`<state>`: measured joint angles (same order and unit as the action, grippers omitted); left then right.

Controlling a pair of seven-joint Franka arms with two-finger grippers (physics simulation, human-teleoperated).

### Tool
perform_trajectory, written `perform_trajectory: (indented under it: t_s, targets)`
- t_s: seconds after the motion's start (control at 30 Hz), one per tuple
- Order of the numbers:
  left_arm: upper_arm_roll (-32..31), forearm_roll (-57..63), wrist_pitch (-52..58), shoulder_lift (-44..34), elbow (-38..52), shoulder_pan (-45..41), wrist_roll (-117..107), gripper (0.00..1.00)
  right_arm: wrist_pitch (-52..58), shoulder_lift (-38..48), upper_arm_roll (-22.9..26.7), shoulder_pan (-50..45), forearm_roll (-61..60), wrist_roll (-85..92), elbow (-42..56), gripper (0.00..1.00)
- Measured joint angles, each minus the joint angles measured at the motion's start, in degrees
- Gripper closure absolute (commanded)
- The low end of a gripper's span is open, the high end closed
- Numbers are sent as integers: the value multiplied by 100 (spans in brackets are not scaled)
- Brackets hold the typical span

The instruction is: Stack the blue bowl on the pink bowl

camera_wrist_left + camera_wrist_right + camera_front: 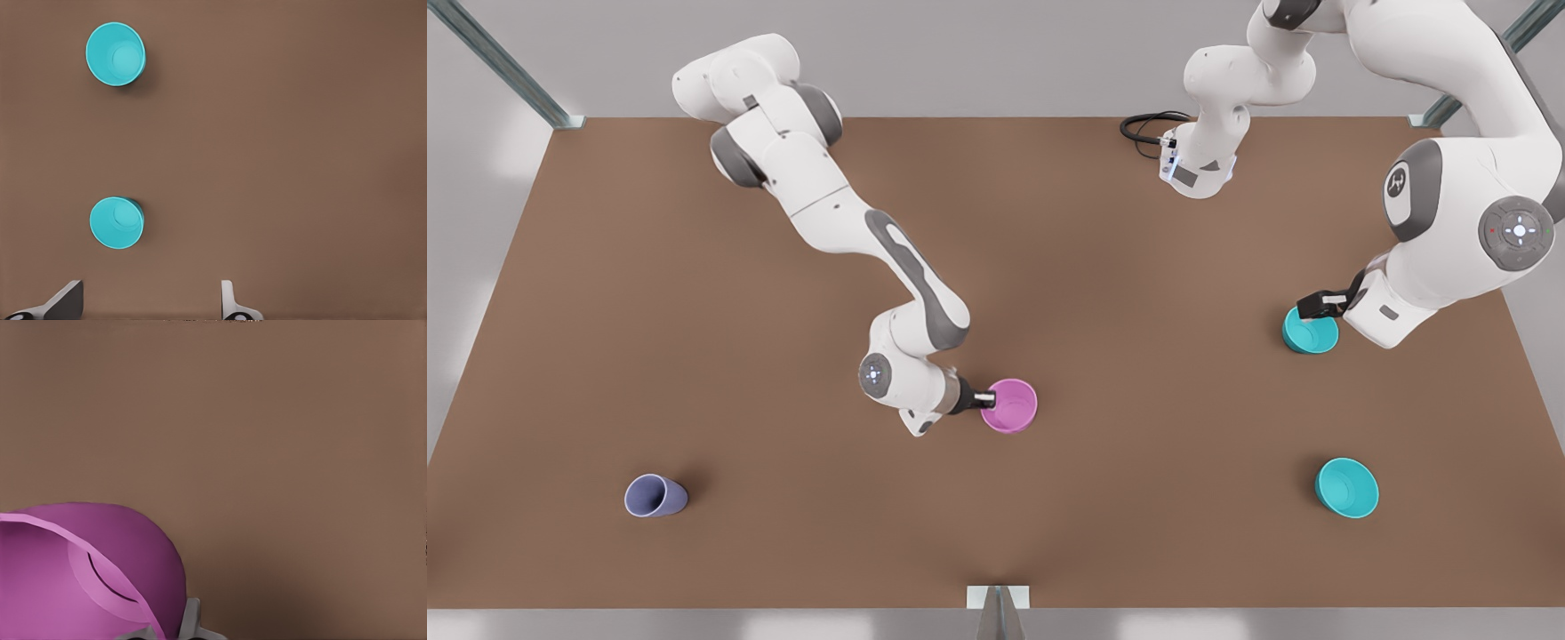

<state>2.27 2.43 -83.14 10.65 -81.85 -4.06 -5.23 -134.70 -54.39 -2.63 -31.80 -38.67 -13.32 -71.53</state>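
My left claw (1319, 305) hangs apart over the blue bowl (1312, 332) on the counter (1138, 498). My right claw (984, 396) pinches the pink bowl (1012, 406). I think the blue bowl is light and slippery, so grab its rim.

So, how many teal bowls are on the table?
2. One is by the left claw at the front view's right; the other is below it in that view. The right claw is at the pink bowl.
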Motion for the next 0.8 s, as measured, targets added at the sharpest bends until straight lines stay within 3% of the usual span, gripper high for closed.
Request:
perform_trajectory:
  t_s: [0.2,0.23,0.3,0.33,0.57,0.63,0.73,0.8]
  targets:
    - [35,0,4,20,7,6,3,0,-237,-212,-4,-10,-14,-462,116,79]
    - [40,0,4,24,21,11,3,0,-258,-232,-4,-10,-7,-531,131,61]
    - [44,0,5,29,31,14,4,0,-291,-249,-5,-23,6,-658,148,13]
    - [44,0,5,30,33,13,5,0,-306,-252,-7,-31,10,-715,151,0]
    - [38,-15,103,35,232,6,11,0,-377,-79,-1,-28,35,-1041,138,0]
    - [58,-34,137,67,312,39,21,0,-255,707,7,251,67,-1116,-562,0]
    - [161,-30,296,119,338,35,23,0,1357,1662,462,1664,453,-1099,-1064,0]
    - [550,-63,273,138,-47,120,47,0,2553,2151,621,2524,1128,-943,-1156,0]
